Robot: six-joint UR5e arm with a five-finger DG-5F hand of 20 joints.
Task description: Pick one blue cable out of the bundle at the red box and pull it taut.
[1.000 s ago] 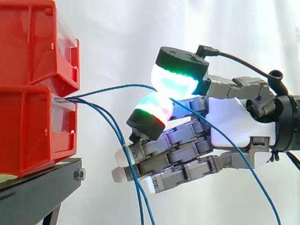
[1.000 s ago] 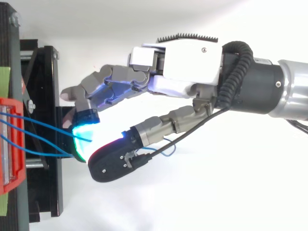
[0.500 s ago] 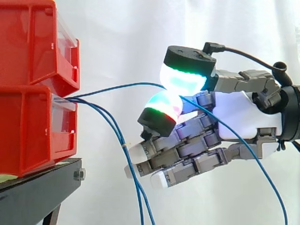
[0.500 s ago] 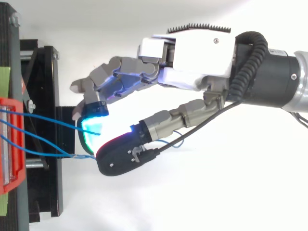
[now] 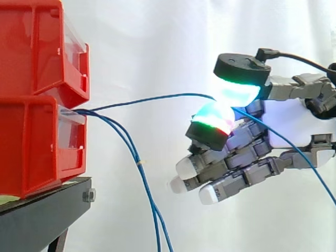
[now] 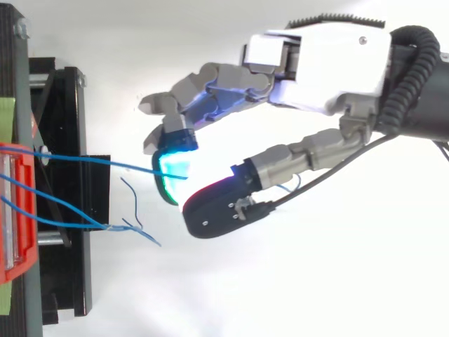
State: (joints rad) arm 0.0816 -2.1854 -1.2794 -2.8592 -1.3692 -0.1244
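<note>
The hand (image 5: 286,123), at right, pinches one blue cable (image 5: 152,97) between two glowing pads (image 5: 239,92); its other fingers are loosely bent below. From the pinch the cable runs left in a shallow arc to the lower red bin (image 5: 31,142). Two loose cables (image 5: 139,163) leave the same bin and hang down beside the black stand (image 5: 37,220). Farthest is the white curtain (image 5: 157,42).
</note>
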